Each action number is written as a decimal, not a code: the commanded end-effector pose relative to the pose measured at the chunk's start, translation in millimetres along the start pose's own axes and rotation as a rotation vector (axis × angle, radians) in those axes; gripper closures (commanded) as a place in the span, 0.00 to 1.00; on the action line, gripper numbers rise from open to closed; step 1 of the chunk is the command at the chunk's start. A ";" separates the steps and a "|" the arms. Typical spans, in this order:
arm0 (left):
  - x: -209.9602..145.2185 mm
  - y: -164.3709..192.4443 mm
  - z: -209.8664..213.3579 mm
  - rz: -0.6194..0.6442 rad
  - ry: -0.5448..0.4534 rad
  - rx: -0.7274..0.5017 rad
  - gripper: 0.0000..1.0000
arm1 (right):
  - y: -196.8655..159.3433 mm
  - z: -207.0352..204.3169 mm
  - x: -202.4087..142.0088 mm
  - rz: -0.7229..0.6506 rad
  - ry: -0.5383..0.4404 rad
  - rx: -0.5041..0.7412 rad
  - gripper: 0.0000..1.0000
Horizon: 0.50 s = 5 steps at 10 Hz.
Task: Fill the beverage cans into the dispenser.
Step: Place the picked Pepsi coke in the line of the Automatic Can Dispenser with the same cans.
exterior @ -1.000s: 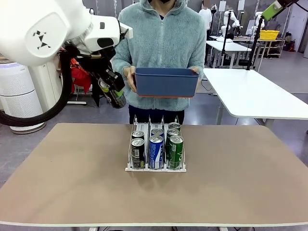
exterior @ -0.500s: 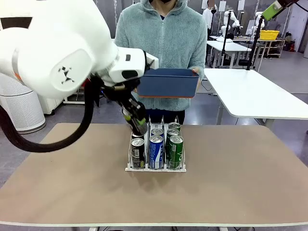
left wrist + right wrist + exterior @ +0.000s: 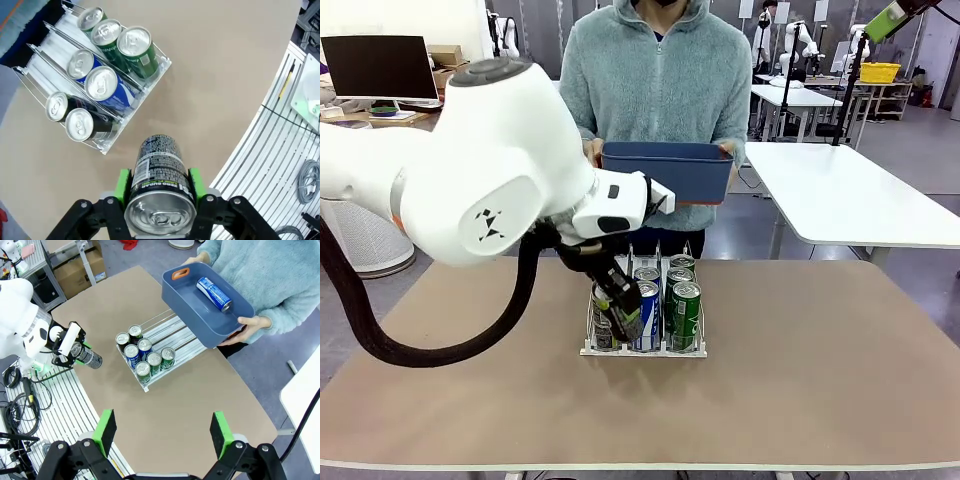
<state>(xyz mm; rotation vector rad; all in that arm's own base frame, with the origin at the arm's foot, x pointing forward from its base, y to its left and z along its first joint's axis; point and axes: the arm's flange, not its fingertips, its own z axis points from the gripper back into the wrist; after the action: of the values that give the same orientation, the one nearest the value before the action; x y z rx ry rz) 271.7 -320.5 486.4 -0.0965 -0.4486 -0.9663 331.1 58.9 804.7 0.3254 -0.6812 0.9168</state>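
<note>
My left gripper (image 3: 620, 300) is shut on a dark beverage can (image 3: 628, 318), held tilted just in front of the left lane of the dispenser (image 3: 643, 351). In the left wrist view the green pads (image 3: 122, 182) clamp this can (image 3: 159, 170) above the table, near the dispenser's (image 3: 50, 35) front corner. The lanes hold green cans (image 3: 134, 42), blue cans (image 3: 102, 85) and black cans (image 3: 80, 125). My right gripper (image 3: 163, 432) is open and high above the table, holding nothing. A person holds a dark-blue bin (image 3: 200, 310) with one blue can (image 3: 213, 294) lying in it.
The person stands at the far table edge, holding the bin (image 3: 667, 170) at chest height above the back of the dispenser. My left arm's bulky white links (image 3: 490, 190) hang over the table's left half. Bare table top (image 3: 820, 360) stretches to the right.
My left arm has swung down and to the right with the dark can, from high at the left to low in front of the dispenser. The person and the bin have stayed put.
</note>
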 end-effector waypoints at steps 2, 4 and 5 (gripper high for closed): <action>-10.8 15.6 -20.2 -0.038 -0.003 0.004 0.42 | 3.7 -2.2 -3.0 -0.008 0.002 -0.002 0.00; -11.1 19.1 -18.9 -0.051 -0.001 -0.039 0.42 | 3.7 -2.2 -3.0 -0.008 0.002 -0.002 0.00; -12.1 10.6 -22.7 -0.029 0.026 -0.009 0.42 | 3.7 -2.2 -3.0 -0.008 0.002 -0.002 0.00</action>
<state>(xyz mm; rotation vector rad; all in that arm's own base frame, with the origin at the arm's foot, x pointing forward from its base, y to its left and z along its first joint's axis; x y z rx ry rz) 285.3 -308.8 459.9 -0.0857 -0.4149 -1.0033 331.1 58.9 804.7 0.3254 -0.6813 0.9168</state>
